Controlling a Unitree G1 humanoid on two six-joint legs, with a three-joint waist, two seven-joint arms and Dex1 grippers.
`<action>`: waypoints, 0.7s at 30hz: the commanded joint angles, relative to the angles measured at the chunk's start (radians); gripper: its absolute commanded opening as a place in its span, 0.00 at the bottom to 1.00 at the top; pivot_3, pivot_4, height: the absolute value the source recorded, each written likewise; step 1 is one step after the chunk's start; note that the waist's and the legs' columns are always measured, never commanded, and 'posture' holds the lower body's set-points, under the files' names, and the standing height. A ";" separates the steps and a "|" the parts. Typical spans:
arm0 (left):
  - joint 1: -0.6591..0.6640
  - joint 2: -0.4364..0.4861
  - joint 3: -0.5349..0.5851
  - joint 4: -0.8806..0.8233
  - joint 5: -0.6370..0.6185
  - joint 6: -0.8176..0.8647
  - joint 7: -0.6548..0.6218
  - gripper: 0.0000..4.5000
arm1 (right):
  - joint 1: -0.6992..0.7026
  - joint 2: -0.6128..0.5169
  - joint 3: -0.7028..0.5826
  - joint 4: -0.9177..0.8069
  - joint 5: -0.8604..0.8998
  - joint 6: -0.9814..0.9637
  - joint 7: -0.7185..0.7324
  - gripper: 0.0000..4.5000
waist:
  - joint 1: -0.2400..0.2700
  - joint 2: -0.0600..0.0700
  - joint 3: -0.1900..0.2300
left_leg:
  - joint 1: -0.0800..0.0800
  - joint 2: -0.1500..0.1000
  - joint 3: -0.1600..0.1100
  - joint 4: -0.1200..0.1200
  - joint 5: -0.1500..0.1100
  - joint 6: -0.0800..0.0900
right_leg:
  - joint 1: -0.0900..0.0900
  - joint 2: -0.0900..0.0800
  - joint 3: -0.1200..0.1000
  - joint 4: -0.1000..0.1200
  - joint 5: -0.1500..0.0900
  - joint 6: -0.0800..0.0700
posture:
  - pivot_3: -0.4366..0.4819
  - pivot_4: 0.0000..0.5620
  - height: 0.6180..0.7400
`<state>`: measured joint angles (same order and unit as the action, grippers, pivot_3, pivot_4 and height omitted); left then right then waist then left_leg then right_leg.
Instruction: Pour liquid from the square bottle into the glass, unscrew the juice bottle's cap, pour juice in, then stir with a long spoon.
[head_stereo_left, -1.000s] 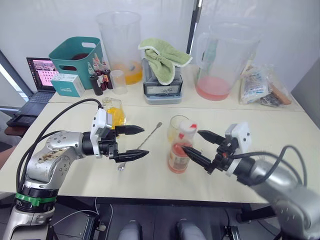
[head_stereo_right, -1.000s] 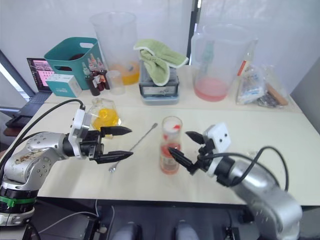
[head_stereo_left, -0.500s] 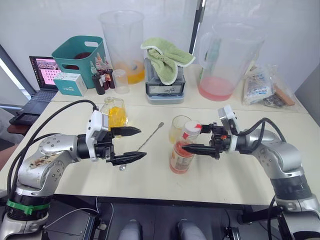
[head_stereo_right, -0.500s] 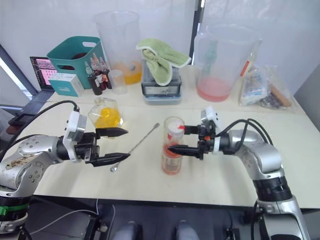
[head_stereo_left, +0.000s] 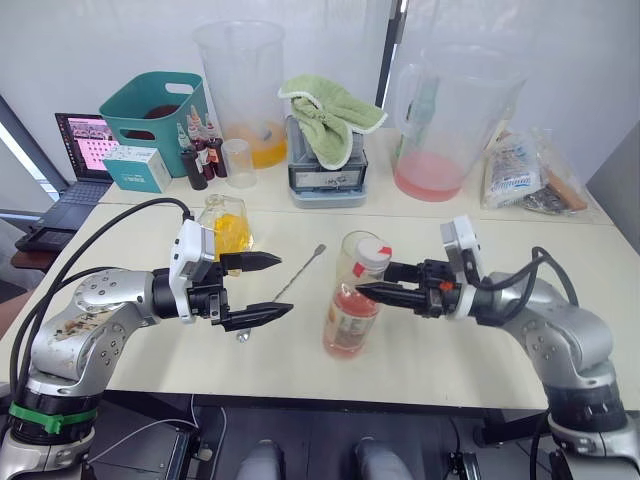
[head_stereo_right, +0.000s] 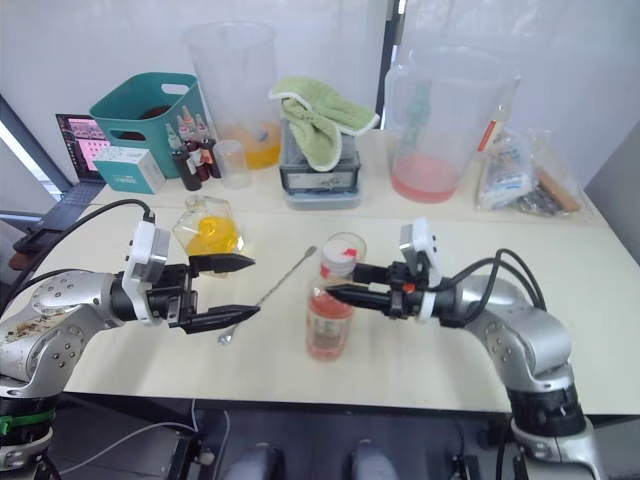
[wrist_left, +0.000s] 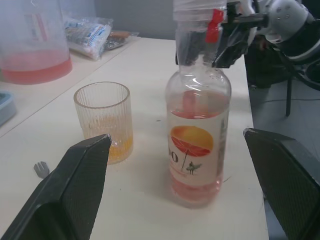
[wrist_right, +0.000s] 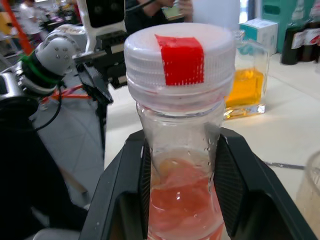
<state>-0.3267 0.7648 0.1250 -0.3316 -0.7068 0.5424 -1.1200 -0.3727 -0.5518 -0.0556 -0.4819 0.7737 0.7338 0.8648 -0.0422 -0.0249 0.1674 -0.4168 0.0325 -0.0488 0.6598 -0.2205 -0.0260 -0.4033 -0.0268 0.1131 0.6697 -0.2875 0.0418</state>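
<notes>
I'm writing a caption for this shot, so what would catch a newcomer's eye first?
The juice bottle with its red-taped white cap stands near the table's front edge, its neck pinched by the right gripper. Behind it stands the ribbed glass with a little orange liquid. The left gripper hangs open over the long spoon.

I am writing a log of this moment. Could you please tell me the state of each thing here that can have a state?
juice bottle: cap on, upright, partly full of pink juice.
glass: upright, a little yellow liquid at the bottom.
square bottle: upright, holds yellow liquid.
long spoon: lying flat on the table.
right gripper: shut on the juice bottle's neck.
left gripper: open, holding nothing.
</notes>
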 joint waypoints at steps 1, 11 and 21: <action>-0.009 0.000 0.005 -0.005 -0.002 -0.019 -0.008 1.00 | 0.034 0.098 -0.034 -0.220 0.010 0.062 -0.319 0.27 | 0.000 0.000 0.000 | 0.000 0.000 0.000 0.000 0.000 0.000 | 0.000 0.000 0.000 0.000 0.000 0.000 | 0.48 0.27 1.00; -0.031 -0.003 -0.017 0.032 -0.001 -0.030 -0.044 1.00 | 0.210 0.249 0.180 -0.565 -0.227 0.304 -0.917 0.27 | 0.002 0.000 0.000 | 0.000 0.000 0.000 0.000 0.000 -0.001 | -0.001 0.000 0.000 0.001 0.000 0.000 | 0.48 0.27 1.00; -0.066 -0.008 -0.041 0.065 0.010 -0.037 -0.064 1.00 | 0.259 0.280 0.185 -0.565 -0.178 0.310 -0.922 0.62 | -0.001 0.000 0.000 | 0.001 0.000 0.000 0.000 0.000 -0.001 | 0.000 0.001 0.000 0.001 -0.001 0.000 | 0.48 0.27 1.00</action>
<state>-0.3754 0.7583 0.0791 -0.2562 -0.7020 0.5265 -1.1774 -0.1249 -0.2697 0.1375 -1.0369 0.5743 1.0348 -0.0692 -0.0429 -0.0252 0.1670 -0.4158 0.0326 -0.0490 0.6600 -0.2201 -0.0267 -0.4030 -0.0262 0.1130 0.6702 -0.2881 0.0416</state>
